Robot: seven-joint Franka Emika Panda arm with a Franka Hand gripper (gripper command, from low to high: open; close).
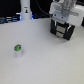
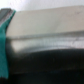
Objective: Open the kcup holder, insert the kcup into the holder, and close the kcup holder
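Note:
The kcup (image 1: pixel 17 49), a tiny white pod with a green top, stands upright on the white table (image 1: pixel 45 62) at the exterior view's left. Far from it, at the back right, my gripper (image 1: pixel 61 26) hangs under the white wrist. The black fingers stand apart. The wrist view is a close blur: a grey surface (image 2: pixel 47 35) over a dark band, with a teal strip (image 2: pixel 5 45) at one edge and no fingers to make out.
A white upright post (image 1: pixel 25 10) with a blue glow at its foot stands at the back left. Dark clutter (image 1: pixel 7 20) lines the table's far edge beside it.

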